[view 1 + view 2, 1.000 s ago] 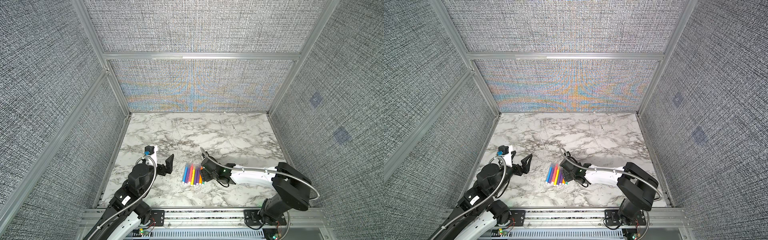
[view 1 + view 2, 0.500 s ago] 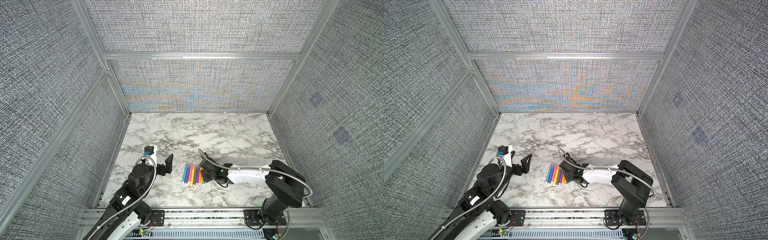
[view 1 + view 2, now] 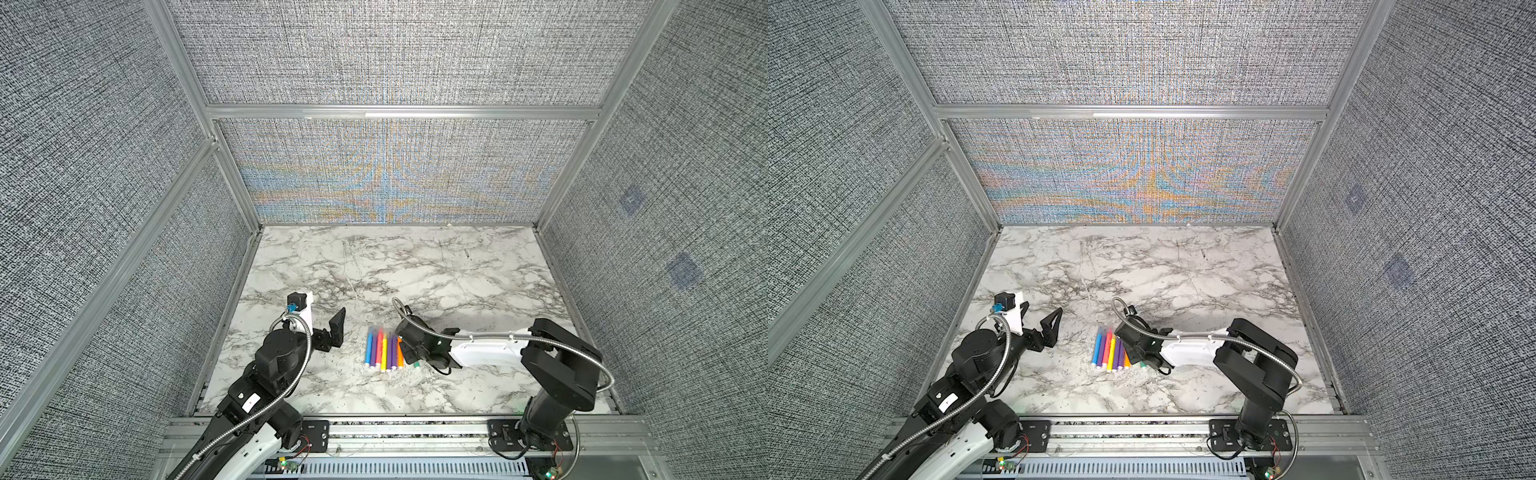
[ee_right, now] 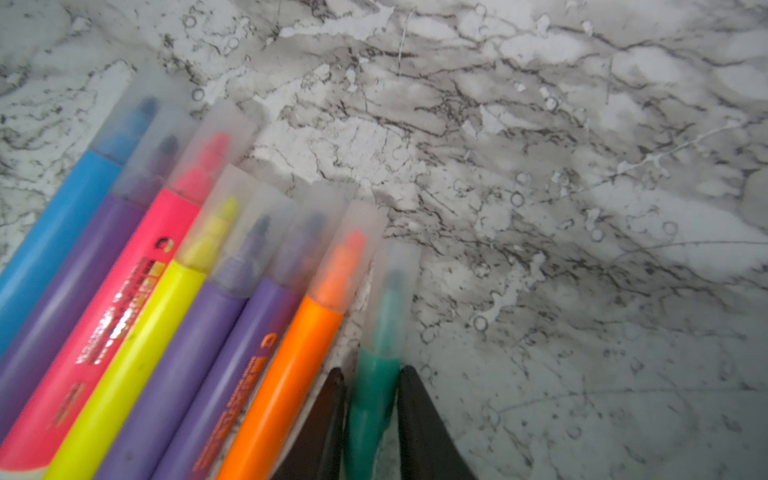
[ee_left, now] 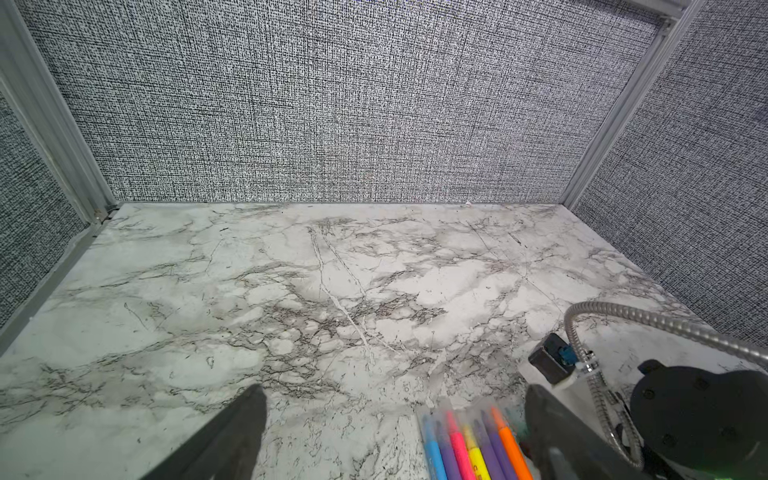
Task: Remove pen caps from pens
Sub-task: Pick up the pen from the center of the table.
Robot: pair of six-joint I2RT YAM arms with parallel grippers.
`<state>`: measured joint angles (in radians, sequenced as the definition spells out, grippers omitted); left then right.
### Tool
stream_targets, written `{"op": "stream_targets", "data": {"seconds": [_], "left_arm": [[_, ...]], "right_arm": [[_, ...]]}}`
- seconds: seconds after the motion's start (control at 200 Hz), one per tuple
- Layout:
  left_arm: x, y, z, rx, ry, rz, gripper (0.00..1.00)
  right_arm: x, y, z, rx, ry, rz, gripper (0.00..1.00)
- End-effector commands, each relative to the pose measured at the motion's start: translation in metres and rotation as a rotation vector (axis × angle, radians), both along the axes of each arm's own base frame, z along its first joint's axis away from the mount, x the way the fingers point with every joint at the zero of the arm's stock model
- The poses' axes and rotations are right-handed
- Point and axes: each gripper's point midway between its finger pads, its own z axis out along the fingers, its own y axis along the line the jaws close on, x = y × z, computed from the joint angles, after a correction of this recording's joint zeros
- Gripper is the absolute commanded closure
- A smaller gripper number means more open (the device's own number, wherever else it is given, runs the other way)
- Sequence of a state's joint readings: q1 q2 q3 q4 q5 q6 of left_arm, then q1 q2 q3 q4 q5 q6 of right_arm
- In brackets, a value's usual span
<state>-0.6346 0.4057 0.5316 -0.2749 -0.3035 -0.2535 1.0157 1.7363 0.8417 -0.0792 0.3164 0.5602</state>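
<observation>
On the marble table (image 3: pixel 436 270), near the front edge, the pens (image 3: pixel 384 350) lie in a tight side-by-side row, pen caps (image 4: pixel 216 141) all still on. The right gripper (image 4: pixel 372 376) is down at the row's right end, fingers (image 4: pixel 419 419) pinched on the green pen (image 4: pixel 370 407) just behind its cap. One finger is wedged in right next to the orange pen (image 4: pixel 286 374), so that neighbour crowds it. The left gripper (image 3: pixel 1039 318) hangs spread wide, holding nothing, off to the row's left and not touching the pens. Grey fabric walls (image 3: pixel 395 62) box everything in.
</observation>
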Motion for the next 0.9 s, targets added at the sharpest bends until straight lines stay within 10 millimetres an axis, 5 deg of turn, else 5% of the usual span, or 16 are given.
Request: {"op": "stream_targets", "data": {"seconds": [0.0, 0.165, 0.265, 0.46, 0.665, 0.895], "left_arm": [[0.001, 0.002, 0.009, -0.022, -0.038, 0.014, 0.03], [0.001, 0.000, 0.009, -0.026, -0.045, 0.002, 0.03], [0.001, -0.004, 0.009, -0.027, -0.054, -0.018, 0.03], [-0.008, -0.022, 0.022, -0.067, -0.176, -0.139, 0.03], [-0.033, -0.056, 0.034, -0.204, -0.293, -0.383, 0.03], [-0.057, -0.097, 0.026, -0.268, -0.375, -0.666, 0.03]], "right_arm": [[-0.005, -0.021, -0.019, -0.097, 0.020, -0.016, 0.76], [-0.001, -0.032, -0.023, -0.089, -0.002, -0.048, 0.80], [0.005, -0.037, 0.002, -0.051, -0.068, -0.069, 0.82], [0.007, -0.022, 0.108, 0.257, -0.312, 0.029, 0.84], [-0.038, -0.013, 0.221, 0.621, -0.558, 0.307, 0.84], [-0.080, -0.026, 0.278, 0.845, -0.743, 0.481, 0.82]]}}
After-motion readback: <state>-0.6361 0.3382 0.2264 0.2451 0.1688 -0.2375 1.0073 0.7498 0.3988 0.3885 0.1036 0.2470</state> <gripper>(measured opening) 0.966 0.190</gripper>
